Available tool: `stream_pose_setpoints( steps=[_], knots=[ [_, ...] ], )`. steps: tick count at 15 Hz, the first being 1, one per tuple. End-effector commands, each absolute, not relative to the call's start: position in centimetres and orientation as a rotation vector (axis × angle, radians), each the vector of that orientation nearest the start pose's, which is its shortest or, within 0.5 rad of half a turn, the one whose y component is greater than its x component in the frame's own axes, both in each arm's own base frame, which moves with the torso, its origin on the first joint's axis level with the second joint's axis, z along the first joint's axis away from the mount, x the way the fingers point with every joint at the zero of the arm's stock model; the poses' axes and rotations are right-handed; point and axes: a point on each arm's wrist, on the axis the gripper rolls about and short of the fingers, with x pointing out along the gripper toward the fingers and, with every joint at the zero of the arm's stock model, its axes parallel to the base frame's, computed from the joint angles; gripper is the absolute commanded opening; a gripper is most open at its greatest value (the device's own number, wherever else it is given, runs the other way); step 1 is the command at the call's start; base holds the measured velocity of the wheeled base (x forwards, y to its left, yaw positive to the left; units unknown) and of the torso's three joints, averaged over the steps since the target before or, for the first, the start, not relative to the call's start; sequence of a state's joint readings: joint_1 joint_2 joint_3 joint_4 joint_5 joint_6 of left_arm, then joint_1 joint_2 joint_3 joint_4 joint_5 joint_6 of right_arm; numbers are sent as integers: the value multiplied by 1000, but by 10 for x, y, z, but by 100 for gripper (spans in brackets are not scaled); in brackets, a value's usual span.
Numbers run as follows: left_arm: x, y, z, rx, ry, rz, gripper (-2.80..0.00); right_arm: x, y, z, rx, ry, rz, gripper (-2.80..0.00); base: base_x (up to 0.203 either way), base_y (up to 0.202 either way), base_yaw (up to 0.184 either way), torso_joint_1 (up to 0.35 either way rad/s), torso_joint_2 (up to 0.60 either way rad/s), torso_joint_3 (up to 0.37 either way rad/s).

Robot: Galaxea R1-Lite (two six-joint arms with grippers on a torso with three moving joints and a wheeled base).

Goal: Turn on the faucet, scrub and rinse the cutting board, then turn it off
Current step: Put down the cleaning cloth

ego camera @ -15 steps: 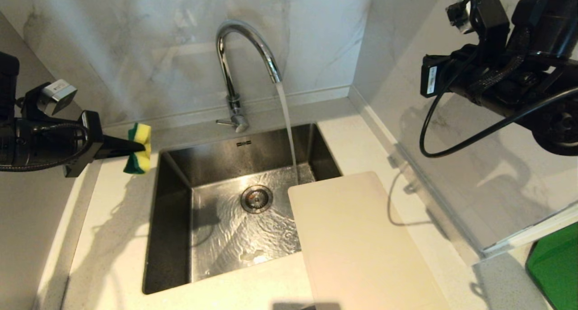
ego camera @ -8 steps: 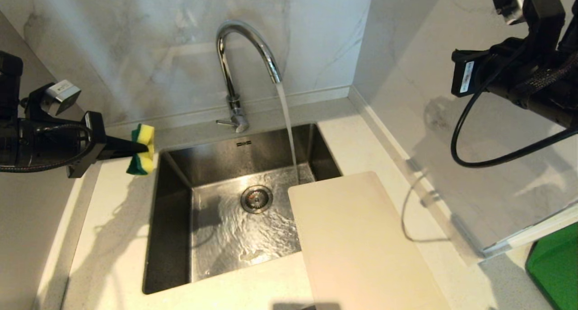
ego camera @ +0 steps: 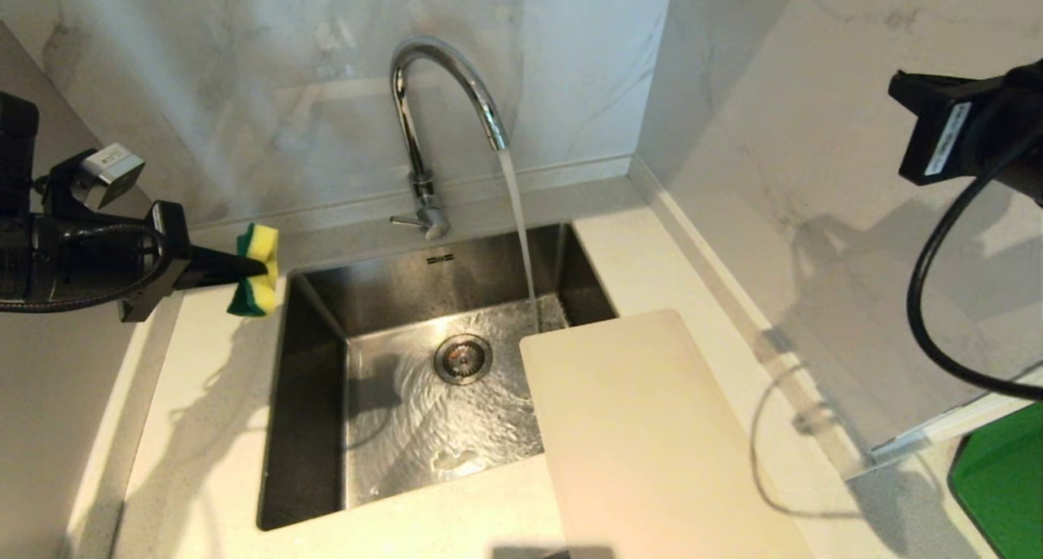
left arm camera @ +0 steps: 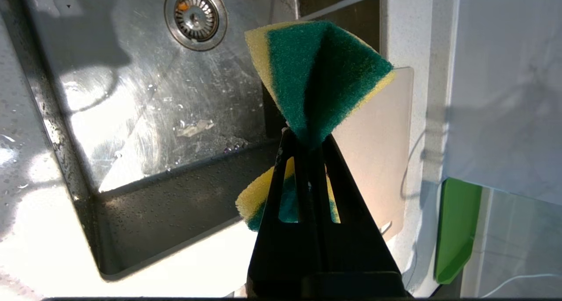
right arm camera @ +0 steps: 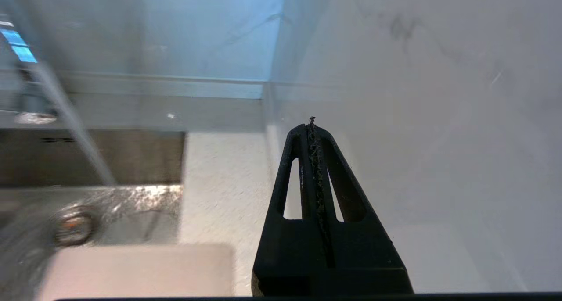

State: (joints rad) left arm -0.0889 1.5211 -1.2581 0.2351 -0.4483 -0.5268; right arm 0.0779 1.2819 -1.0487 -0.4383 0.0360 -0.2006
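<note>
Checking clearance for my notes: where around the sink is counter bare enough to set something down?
Bare counter lies left of the sink, below the sponge, and in the strip between cutting board and right wall. Behind the sink the faucet crowds the ledge; the board overhangs the sink's right edge.

1. Head camera looks steeply down on the sink.
2. Left wrist camera peers close across the basin.
3. Right wrist camera faces the corner wall; all share the cutting board.
</note>
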Motion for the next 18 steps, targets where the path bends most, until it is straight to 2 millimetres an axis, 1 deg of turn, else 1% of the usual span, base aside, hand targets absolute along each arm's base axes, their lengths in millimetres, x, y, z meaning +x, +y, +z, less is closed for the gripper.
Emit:
stream_pose_setpoints(
  steps=[1, 3, 5, 8, 10, 11, 13, 16, 18],
  knots=[
    [257, -33, 281, -596, 622, -389, -280, 153, 20, 342, -152, -280, 140, -280, 0, 0, 0, 0, 0, 0],
    [256, -34, 281, -597, 625, -394, -280, 132, 23, 331, -98, -264, 183, -280, 0, 0, 0, 0, 0, 0],
    [255, -35, 279, -597, 629, -393, -280, 111, 20, 320, -65, -257, 194, -280, 0, 0, 0, 0, 0, 0],
    [254, -35, 278, -597, 633, -392, -280, 74, 13, 304, -53, -267, 187, -280, 0, 0, 0, 0, 0, 0],
    [254, -34, 279, -599, 632, -392, -280, 50, 9, 291, -52, -234, 169, -280, 0, 0, 0, 0, 0, 0],
    [252, -34, 281, -596, 624, -394, -280, 41, 7, 281, -54, -204, 159, -280, 0, 0, 0, 0, 0, 0],
    [251, -34, 280, -596, 624, -394, -280, 28, 4, 258, -57, -151, 120, -280, 0, 0, 0, 0, 0, 0],
    [253, -34, 278, -598, 632, -395, -280, 20, -1, 246, -9, -147, -26, -280, 0, 0, 0, 0, 0, 0],
    [253, -35, 277, -599, 635, -396, -280, 14, -1, 230, 3, -134, -39, -280, 0, 0, 0, 0, 0, 0]
  ],
)
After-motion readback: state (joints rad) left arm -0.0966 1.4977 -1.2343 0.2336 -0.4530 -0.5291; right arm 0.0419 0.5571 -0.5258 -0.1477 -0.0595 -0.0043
